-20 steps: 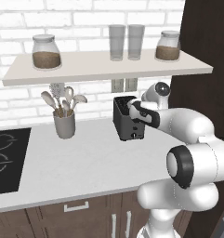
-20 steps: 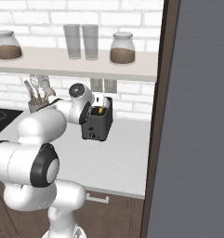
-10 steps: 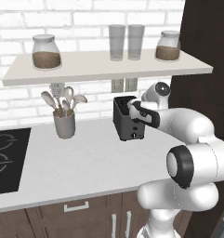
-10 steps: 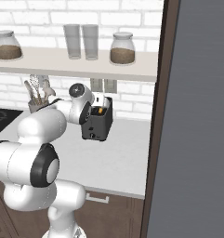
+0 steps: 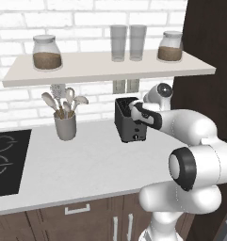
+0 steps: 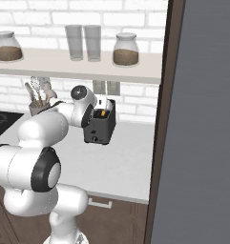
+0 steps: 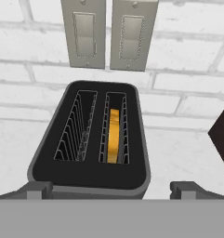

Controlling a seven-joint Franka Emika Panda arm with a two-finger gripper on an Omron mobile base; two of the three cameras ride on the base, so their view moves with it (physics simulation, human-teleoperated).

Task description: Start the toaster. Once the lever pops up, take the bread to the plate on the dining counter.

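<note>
The toaster (image 7: 92, 139) sits on the grey-white worktop (image 5: 86, 164) against the brick wall, right under two wall switch plates (image 7: 108, 35), and the bread (image 7: 113, 135) stands down inside its right-hand slot with the left slot bare. The gripper (image 7: 108, 188) hovers just above the toaster's near edge, fingertips (image 7: 36, 188) spread wide to either side of the body and touching nothing. Off to the side stands a grey utensil cup (image 5: 65, 126), and a shelf (image 5: 105, 68) above carries jars and two glasses.
</note>
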